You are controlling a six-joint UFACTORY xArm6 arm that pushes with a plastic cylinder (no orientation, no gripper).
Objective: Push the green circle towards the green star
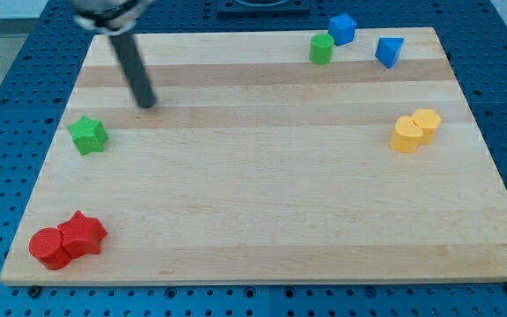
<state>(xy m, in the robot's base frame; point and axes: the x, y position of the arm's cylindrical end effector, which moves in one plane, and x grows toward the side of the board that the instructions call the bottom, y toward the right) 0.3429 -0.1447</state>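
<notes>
The green circle (321,48) stands near the view's top, right of centre, beside a blue cube. The green star (88,135) lies at the view's left side of the wooden board (262,194). My tip (147,103) rests on the board a short way up and to the right of the green star, apart from it, and far to the left of the green circle. The dark rod slants up to the view's top left.
A blue cube (341,28) and a blue triangle (389,51) lie at the view's top right. Two yellow blocks (414,129) touch each other at the right. A red circle (48,247) and a red star (83,234) touch at the bottom left.
</notes>
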